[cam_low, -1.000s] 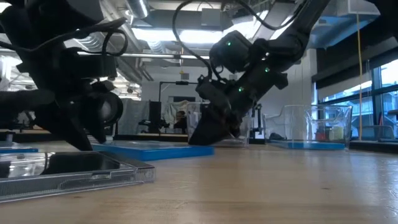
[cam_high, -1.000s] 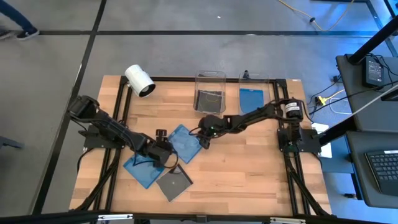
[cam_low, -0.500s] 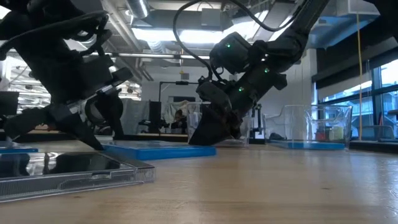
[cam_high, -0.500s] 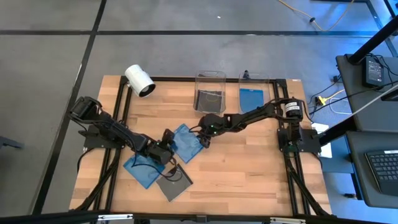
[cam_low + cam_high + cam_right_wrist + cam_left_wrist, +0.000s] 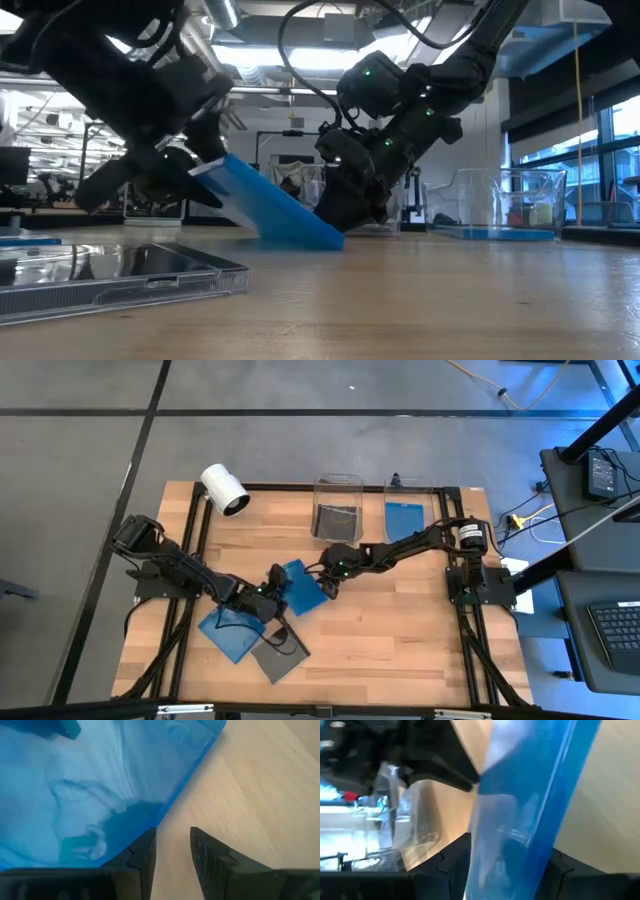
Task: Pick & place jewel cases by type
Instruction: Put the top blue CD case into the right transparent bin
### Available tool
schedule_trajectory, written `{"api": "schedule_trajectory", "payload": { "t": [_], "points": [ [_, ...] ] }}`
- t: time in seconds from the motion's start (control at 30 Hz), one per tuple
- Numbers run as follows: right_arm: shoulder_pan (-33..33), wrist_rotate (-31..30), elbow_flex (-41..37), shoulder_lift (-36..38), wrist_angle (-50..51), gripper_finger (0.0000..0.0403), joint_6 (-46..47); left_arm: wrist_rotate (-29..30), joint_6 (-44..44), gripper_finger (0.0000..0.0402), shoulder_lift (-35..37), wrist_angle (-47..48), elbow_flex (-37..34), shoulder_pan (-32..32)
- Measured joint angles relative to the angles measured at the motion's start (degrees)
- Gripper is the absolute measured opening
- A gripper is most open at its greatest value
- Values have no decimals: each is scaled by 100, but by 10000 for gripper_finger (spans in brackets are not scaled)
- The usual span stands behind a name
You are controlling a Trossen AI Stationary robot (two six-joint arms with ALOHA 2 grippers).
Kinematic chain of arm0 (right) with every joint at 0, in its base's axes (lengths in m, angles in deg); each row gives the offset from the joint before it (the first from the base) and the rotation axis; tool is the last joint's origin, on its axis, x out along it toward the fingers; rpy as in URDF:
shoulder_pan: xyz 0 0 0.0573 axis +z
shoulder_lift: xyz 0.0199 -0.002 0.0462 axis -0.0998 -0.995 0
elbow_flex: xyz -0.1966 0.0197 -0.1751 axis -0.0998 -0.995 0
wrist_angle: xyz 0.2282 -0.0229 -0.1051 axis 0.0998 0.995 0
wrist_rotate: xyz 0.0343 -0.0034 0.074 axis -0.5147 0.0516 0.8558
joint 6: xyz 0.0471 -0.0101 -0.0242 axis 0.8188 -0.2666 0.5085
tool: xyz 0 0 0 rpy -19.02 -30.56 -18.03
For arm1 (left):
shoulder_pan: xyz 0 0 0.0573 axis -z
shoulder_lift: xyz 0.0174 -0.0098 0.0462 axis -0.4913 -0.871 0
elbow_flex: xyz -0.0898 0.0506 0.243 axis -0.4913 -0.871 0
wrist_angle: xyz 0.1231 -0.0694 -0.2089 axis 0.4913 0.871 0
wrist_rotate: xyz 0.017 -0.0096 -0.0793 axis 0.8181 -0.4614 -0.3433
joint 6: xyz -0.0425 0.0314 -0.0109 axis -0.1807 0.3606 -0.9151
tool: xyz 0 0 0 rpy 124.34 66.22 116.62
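Note:
A translucent blue jewel case [image 5: 300, 588] stands tilted at the table's middle, its left edge raised and its right edge [image 5: 325, 240] on the wood. My left gripper [image 5: 270, 591] is shut on the raised edge. My right gripper [image 5: 325, 582] points down at the case's right edge, with its fingers a little apart over bare wood [image 5: 172, 837]. A second blue case [image 5: 225, 632] and a dark grey case [image 5: 278, 656] lie flat near the front left. My left gripper pinches the blue case's raised left edge [image 5: 510, 865] between its two fingers [image 5: 451, 862], coming from the table's left and slanting down. The case tilts down to the right, with only its right edge on the table. My right gripper has the outer side of one finger [image 5: 144, 852] against the case's right edge [image 5: 165, 812], near a corner, fingertips down by the table. Nothing lies between its fingers.
Two clear bins stand at the far edge: one [image 5: 338, 510] holds dark cases, the other [image 5: 408, 518] a blue case. A white cylinder [image 5: 225, 490] lies at the far left. Bare wood spreads to the right and front.
My left gripper has rolled its wrist and risen a little, raising the blue case's left edge. The case, flat on the table before, is now tipped up, and its right edge has stayed down beside the right gripper.

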Motion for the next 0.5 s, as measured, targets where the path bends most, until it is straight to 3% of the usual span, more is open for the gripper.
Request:
{"api": "schedule_trajectory", "payload": {
  "t": [0.3,0.5],
  "points": [
    [-13,0,-2,22,55,123,-444,-130,63,74,-3,43,-8,126],
    [-17,17,-17,175,136,123,-1088,306,86,25,1,-25,-2,421]
  ]
}}
